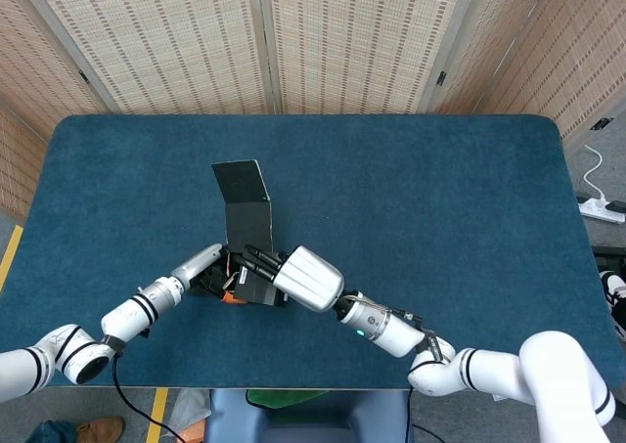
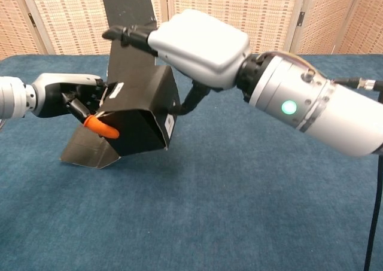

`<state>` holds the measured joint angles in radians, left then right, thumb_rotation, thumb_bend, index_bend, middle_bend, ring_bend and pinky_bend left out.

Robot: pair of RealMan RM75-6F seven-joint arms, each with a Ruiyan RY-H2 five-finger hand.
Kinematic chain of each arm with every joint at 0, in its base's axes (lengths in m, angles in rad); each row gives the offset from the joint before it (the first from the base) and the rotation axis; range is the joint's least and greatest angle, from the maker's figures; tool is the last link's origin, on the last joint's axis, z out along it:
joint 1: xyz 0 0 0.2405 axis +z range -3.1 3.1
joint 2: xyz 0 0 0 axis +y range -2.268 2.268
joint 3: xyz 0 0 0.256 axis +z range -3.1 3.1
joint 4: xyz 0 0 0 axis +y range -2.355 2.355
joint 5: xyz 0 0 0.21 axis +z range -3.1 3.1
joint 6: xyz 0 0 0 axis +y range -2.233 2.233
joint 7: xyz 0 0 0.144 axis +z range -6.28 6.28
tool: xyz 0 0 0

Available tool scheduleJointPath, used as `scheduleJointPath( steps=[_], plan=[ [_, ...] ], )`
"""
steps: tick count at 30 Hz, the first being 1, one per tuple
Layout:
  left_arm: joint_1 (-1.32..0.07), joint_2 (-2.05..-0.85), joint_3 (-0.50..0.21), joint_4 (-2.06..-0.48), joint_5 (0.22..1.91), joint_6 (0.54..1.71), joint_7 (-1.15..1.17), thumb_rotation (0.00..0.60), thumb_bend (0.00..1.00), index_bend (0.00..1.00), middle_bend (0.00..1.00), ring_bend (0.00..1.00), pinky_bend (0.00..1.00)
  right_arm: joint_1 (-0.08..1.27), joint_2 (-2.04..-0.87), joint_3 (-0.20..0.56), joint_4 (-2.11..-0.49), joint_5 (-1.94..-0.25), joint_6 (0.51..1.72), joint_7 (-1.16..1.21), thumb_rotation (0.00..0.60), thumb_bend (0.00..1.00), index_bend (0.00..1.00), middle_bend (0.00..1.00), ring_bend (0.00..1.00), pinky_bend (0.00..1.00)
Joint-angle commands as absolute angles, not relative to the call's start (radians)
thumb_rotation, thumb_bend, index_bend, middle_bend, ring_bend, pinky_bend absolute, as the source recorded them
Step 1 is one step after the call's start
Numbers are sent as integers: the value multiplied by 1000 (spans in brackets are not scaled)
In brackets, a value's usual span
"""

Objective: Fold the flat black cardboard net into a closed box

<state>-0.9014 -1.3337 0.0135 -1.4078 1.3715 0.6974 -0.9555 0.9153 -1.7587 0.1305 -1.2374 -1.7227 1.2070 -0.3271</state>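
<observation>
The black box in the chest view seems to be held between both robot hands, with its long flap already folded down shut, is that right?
Not quite: both robot hands, left and right, are on the black box, but the chest view shows its long flap standing up, not folded shut.

Black cardboard box (image 2: 140, 112) sits half-folded and tilted (one flap upright, one flat).
</observation>
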Motion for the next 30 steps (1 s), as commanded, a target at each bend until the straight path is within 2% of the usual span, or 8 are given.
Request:
scheduleJointPath(
  steps=[1,15,22,30],
  plan=[
    [-888,-1384,-3,-1376,1316,678,-840,600,159,402,354,537,565,910,-1809,98,-1161,-1743,1216,-300,600,10,62,206,720,1000],
    [-874,-1519,-43,-1287,1189,629,-551,600,159,371,338,536,563,884,-1999,46,-832,-1756,1253,-184,600,14,87,223,729,1000],
    [-866,-1526,-66,-1289,1158,610,-488,600,157,277,295,533,550,879,-2039,36,-748,-1750,1253,-132,600,33,94,223,730,1000],
    [-848,-1519,-84,-1318,1168,625,-436,600,159,229,264,529,546,895,-2056,48,-704,-1746,1264,-102,600,34,99,226,730,1000]
  ],
)
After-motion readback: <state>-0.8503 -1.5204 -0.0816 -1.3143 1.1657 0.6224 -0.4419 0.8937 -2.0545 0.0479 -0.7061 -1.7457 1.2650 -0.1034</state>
